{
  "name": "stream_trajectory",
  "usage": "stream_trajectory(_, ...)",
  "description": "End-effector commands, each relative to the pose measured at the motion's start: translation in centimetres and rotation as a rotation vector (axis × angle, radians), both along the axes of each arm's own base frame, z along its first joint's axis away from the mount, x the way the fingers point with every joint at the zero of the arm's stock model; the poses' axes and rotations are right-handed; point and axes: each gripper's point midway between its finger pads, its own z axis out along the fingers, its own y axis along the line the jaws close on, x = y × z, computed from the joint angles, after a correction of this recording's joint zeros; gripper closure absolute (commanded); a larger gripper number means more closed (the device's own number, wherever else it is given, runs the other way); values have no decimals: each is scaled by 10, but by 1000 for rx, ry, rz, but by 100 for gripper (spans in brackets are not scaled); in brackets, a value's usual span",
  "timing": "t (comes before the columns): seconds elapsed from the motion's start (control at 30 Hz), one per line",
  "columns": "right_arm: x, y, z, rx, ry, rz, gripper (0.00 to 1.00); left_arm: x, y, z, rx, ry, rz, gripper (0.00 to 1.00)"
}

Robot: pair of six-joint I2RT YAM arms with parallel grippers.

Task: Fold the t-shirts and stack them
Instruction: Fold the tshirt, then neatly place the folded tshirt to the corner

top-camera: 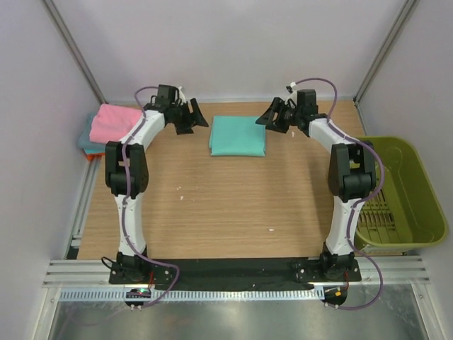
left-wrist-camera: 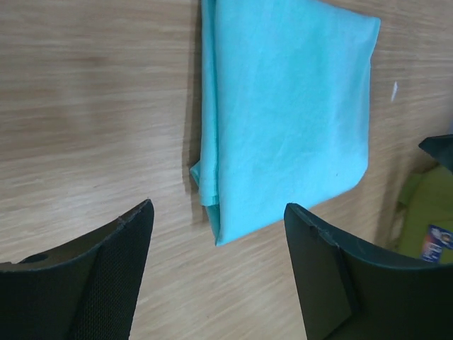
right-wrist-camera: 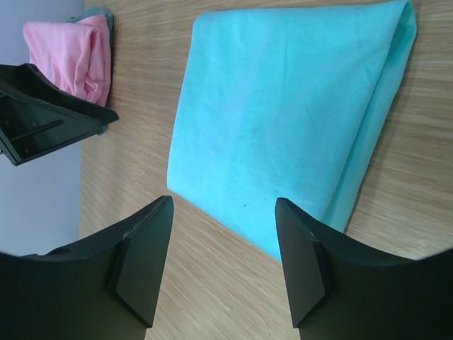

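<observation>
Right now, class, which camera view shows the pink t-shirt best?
The top external view: the pink t-shirt lies nearly whole atop a stack at the table's far left. The right wrist view shows only part of it; the left wrist view shows none.

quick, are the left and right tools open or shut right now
left tool: open, holding nothing
right tool: open, holding nothing; the teal shirt lies free between them

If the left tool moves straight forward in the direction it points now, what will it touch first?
Most likely the folded teal t-shirt, which lies directly ahead of the open left tool. Its height above the table is unclear, so it may pass over the cloth.
</observation>
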Motion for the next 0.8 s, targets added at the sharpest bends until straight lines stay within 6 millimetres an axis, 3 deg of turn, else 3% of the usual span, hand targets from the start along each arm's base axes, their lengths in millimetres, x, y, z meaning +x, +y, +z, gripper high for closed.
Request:
stream_trajectory(0.0, 5, 22, 24, -3, -93, 73, 35, -4, -1, 7, -266, 91, -19, 25)
stream_trajectory(0.07, 9, 33, 23, -1, -104, 98, 35, 3, 4, -4, -300, 107, -23, 27)
stream_trajectory(0.2, 10, 52, -5, -17, -73, 125, 35, 11, 7, -27, -361, 141, -10, 27)
stream_trajectory(0.23, 7, 57, -20, -28, -49, 141, 35, 11, 4, -35, -378, 154, -25, 27)
stream_trajectory(0.43, -9, 48, -75, -60, 81, 129, 36, 13, -17, -58, -409, 167, -81, 28)
stream_trajectory(0.77, -16, 36, -96, -86, 116, 131, 36, 8, -61, -86, -417, 206, -133, 29)
